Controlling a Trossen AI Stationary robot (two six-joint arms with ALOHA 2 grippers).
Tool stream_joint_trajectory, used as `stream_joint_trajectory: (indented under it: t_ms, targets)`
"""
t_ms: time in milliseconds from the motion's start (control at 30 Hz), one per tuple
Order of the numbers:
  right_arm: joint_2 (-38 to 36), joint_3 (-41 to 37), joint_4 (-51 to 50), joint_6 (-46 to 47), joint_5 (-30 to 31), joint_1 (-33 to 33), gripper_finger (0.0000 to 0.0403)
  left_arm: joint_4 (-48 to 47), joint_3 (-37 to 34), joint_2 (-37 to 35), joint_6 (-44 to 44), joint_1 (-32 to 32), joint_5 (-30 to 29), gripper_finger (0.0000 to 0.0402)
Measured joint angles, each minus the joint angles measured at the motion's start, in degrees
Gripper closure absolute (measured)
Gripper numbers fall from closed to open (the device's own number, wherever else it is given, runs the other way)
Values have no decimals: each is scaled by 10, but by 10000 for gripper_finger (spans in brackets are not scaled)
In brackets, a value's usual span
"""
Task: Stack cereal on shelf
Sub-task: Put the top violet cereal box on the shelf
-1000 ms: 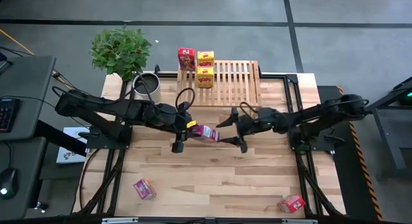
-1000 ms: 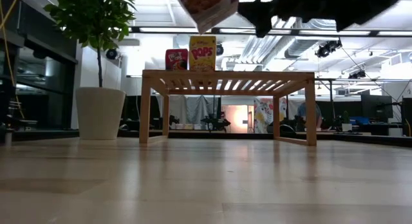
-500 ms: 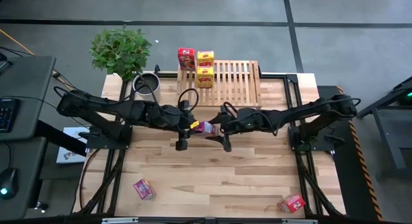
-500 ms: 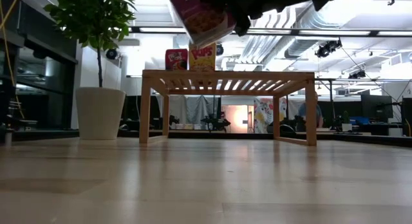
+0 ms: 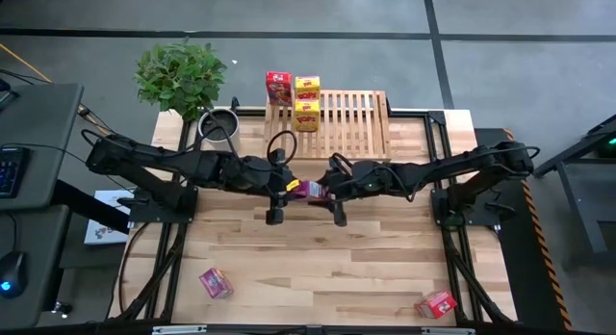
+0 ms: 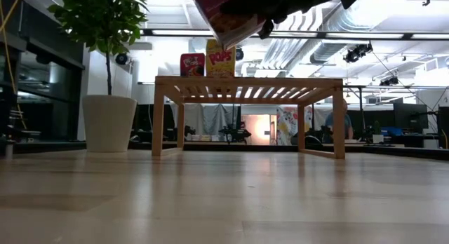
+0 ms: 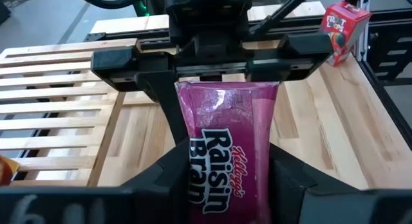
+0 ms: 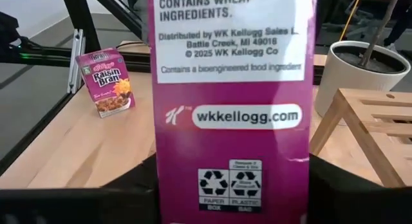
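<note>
magenta cereal box (image 8: 233, 102) fills view; second raisin bran box (image 8: 105, 81) on table (image 8: 77, 153)

Left claw (image 5: 289, 189) and right claw (image 5: 325, 189) meet mid-table, both clamped.

An open-plan lab or office hall is indicated. Exposed ducts (image 6: 330, 34) and strip lights (image 6: 168, 32) are seen overhead, with desks and monitors (image 6: 421, 118) at the back, where a person (image 6: 335, 125) is seated. A polished concrete floor (image 5: 385, 12) surrounds the table (image 5: 318, 258); a keyboard (image 5: 10, 171) lies on a side desk.
</note>
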Motion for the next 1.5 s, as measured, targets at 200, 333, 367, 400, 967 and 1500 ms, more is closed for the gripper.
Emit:
stream_joint_trajectory:
  t_ms: [200, 333, 367, 400, 967, 1500]
  targets:
    - [-5, 0, -11, -40, 0, -1, 268, 7, 0, 0, 0, 2, 0, 228]
    - [-26, 1, -60, -48, -3, -7, 274, -29, 18, -3, -1, 7, 11, 203]
    - [-33, 1, -82, -48, -4, -9, 269, -50, 30, -3, -7, 8, 14, 198]
    - [-41, 1, -109, -48, -5, -10, 263, -69, 41, -4, -13, 8, 15, 194]
    - [-276, -120, -152, -91, 31, -117, 262, 347, -295, -238, 51, 34, -1, 194]
    - [-76, -175, 343, -6, -264, -484, 263, 650, -467, -268, 84, 85, 107, 194]
